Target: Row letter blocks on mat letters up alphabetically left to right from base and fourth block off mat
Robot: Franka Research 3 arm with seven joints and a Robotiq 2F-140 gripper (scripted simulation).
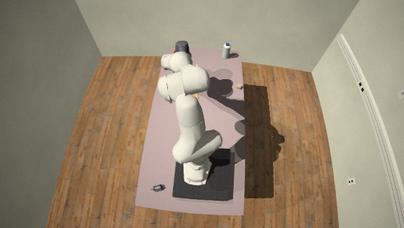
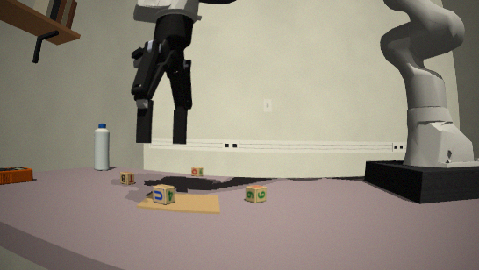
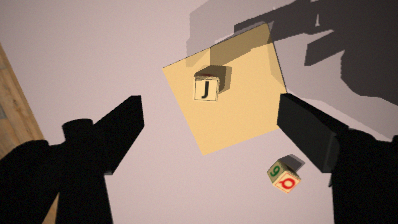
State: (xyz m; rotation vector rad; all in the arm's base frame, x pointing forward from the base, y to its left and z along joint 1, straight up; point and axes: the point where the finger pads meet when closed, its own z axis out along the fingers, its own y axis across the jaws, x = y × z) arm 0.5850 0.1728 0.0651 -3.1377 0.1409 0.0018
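A tan mat lies on the mauve table top. One wooden block stands on the mat's left part; the wrist view shows a black J on its top. A block with green digits and a red Q sits off the mat to the right, and it also shows in the wrist view. Two more blocks stand further back, one with red marks and one small and far. My gripper hangs high above the mat, open and empty; in the wrist view the J block lies between the fingers, far below.
A white bottle with a blue cap stands at the back left. An orange object lies at the far left edge. The arm's dark base is at the right. A block sits near the table's edge.
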